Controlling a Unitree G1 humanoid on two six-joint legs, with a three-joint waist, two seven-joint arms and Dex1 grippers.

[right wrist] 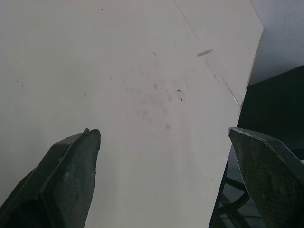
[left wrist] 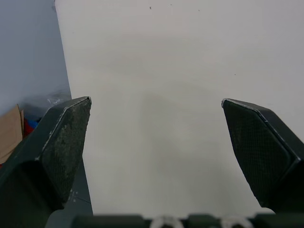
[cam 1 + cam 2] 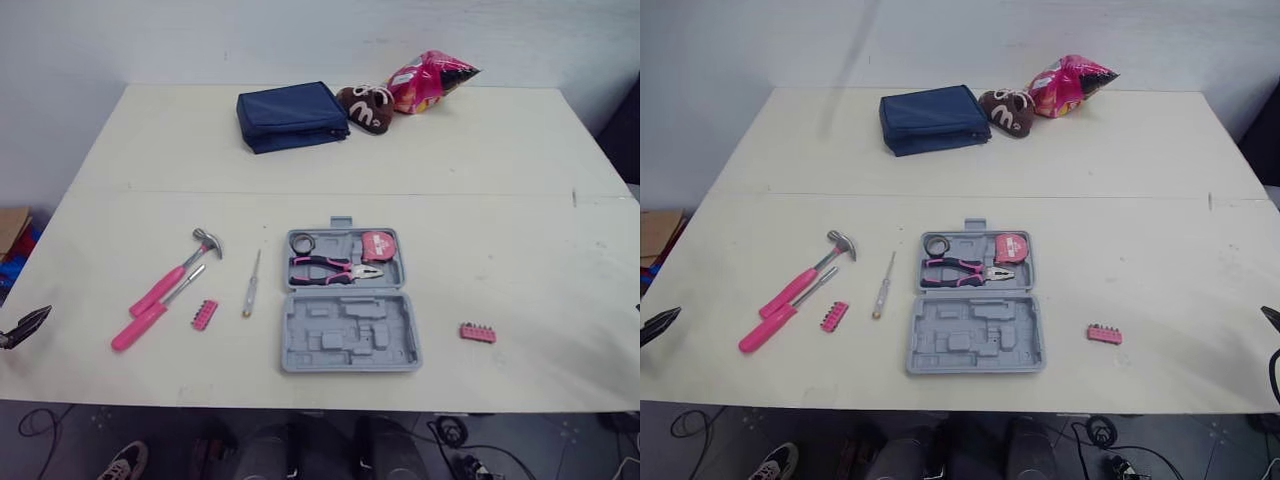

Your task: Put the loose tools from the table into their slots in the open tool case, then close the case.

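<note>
The grey tool case (image 3: 348,340) lies open at the table's middle front. Its far half holds pink-handled pliers (image 3: 335,268), a pink tape measure (image 3: 377,245) and a small ring. The near half shows bare moulded slots. Left of the case lie a pink hammer (image 3: 175,272), a pink-handled screwdriver (image 3: 150,315), a thin tester screwdriver (image 3: 250,285) and a pink bit holder (image 3: 204,314). A second pink bit holder (image 3: 477,332) lies to the case's right. My left gripper (image 2: 156,142) is open over the table's left front edge. My right gripper (image 1: 164,161) is open at the right edge, over bare table.
At the table's (image 3: 500,170) back stand a navy pouch (image 3: 292,116), a brown plush toy (image 3: 365,108) and a pink snack bag (image 3: 430,80). A cardboard box (image 3: 10,228) sits on the floor at the left. A person's shoe (image 3: 122,462) and cables lie below the front edge.
</note>
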